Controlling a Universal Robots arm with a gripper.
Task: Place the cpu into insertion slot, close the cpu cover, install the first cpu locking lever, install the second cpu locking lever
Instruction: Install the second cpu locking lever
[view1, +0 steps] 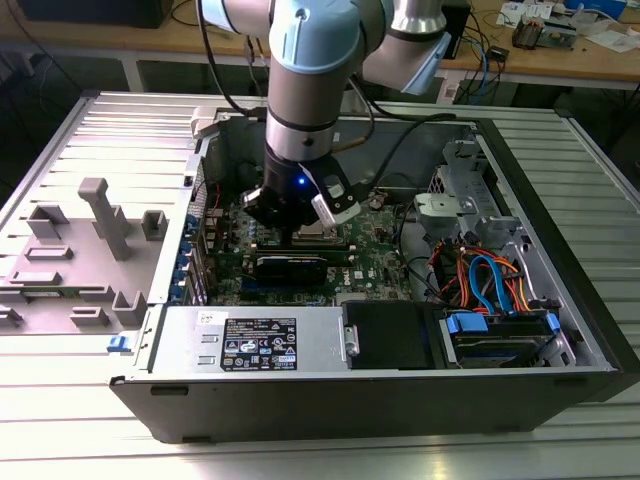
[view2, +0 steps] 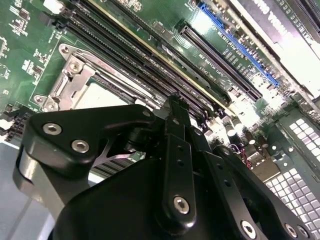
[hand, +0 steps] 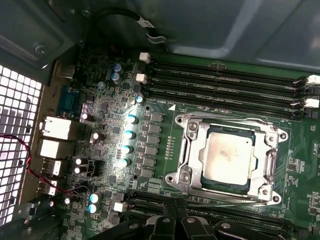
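One gripper (view1: 300, 232) low over the green motherboard (view1: 375, 255), centre of the exterior view | fingers (view2: 172, 117) drawn together, apparently holding nothing | cpu (hand: 229, 159) seated in insertion slot (hand: 190, 155), right of centre in first wrist view | cpu cover (hand: 272, 162) down around it | levers hard to make out | socket partly hidden behind the gripper in second wrist view

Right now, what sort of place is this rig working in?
Probably an electronics lab or workshop: an opened desktop computer case lies on a ribbed metal table, with the arm's gripper over its motherboard, and a cluttered wooden bench stands behind.
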